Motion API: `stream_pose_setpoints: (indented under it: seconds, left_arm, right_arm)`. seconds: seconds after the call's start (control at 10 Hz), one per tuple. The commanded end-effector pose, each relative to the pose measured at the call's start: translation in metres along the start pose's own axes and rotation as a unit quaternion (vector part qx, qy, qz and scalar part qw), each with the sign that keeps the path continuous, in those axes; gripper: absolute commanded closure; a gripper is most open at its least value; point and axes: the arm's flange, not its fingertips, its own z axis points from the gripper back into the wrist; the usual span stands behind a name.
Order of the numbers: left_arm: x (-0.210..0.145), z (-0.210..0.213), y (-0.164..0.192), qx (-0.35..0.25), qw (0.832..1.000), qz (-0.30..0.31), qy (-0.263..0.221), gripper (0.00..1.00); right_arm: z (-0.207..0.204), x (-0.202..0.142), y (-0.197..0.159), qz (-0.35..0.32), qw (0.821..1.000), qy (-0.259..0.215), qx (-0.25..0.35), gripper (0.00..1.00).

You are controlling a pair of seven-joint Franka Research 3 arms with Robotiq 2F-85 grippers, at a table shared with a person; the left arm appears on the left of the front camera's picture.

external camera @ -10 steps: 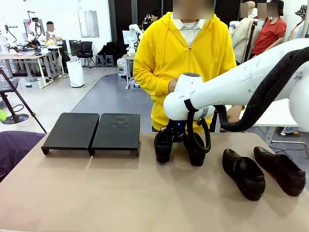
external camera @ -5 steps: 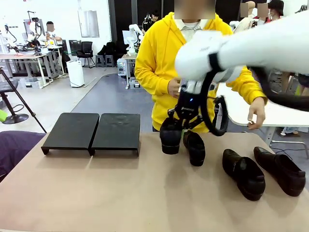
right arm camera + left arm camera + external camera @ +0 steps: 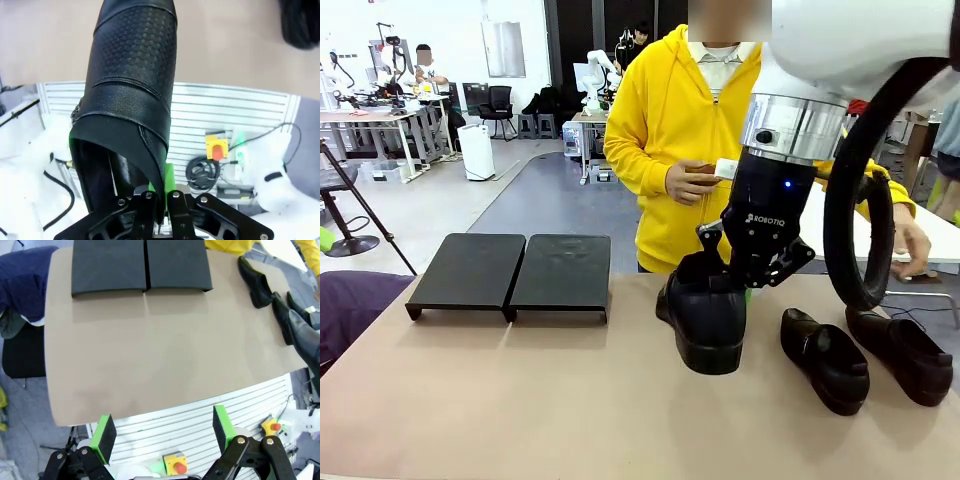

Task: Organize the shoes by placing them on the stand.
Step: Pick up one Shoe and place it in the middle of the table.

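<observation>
From the front, the right pincer [image 3: 728, 268] clamps a shoe [image 3: 705, 320] by its heel collar and holds it clear of the worktop [image 3: 520, 400], toe tipped down. A second shoe [image 3: 825, 360] and a third shoe [image 3: 900, 352] lie on the worktop to its right. The stand [image 3: 510, 270] sits far left, well apart from them. A person [image 3: 690, 130] in yellow stands behind.

From the left wrist, the left pincer [image 3: 162, 427] gapes wide off the worktop's near edge, with the stand [image 3: 142, 265] at the far side.

From the right wrist, the right pincer [image 3: 162, 192] is pinched tight on the shoe's [image 3: 130, 90] collar, toe pointing away.
</observation>
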Motion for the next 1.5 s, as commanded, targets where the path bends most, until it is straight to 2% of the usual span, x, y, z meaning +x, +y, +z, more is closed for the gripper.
stream_pose_setpoints:
  seconds: [0.0,0.3,0.5,0.7,0.9,1.2,1.4]
  left_arm:
    - [0.001,-0.001,0.001,-0.005,1.0,-0.002,-0.006,0.0]
    - [0.001,-0.001,0.001,-0.005,1.0,-0.002,-0.006,0.0]
    - [0.001,-0.001,0.001,-0.005,1.0,-0.002,-0.006,0.0]
    - [0.001,-0.001,0.001,-0.005,1.0,-0.002,-0.006,0.0]
    - [0.001,-0.001,0.001,-0.005,1.0,-0.002,-0.006,0.0]
    - [0.001,-0.001,0.001,-0.005,1.0,-0.002,-0.006,0.0]
    - [0.001,-0.001,0.001,-0.005,1.0,-0.002,-0.006,0.0]
  right_arm:
    - [0.004,0.0,0.001,-0.026,1.0,-0.001,-0.014,1.0]
    - [-0.004,0.003,-0.002,-0.008,1.0,0.001,-0.009,1.0]
    - [-0.051,0.026,0.057,0.063,0.998,-0.028,-0.014,1.0]
    - [-0.096,0.042,0.096,0.096,0.995,-0.029,-0.024,1.0]
    - [-0.135,0.062,0.119,0.121,0.992,-0.021,-0.021,1.0]
    - [-0.173,0.075,0.128,0.084,0.996,-0.005,-0.038,1.0]
    - [-0.197,0.082,0.126,0.036,0.997,0.008,-0.063,1.0]
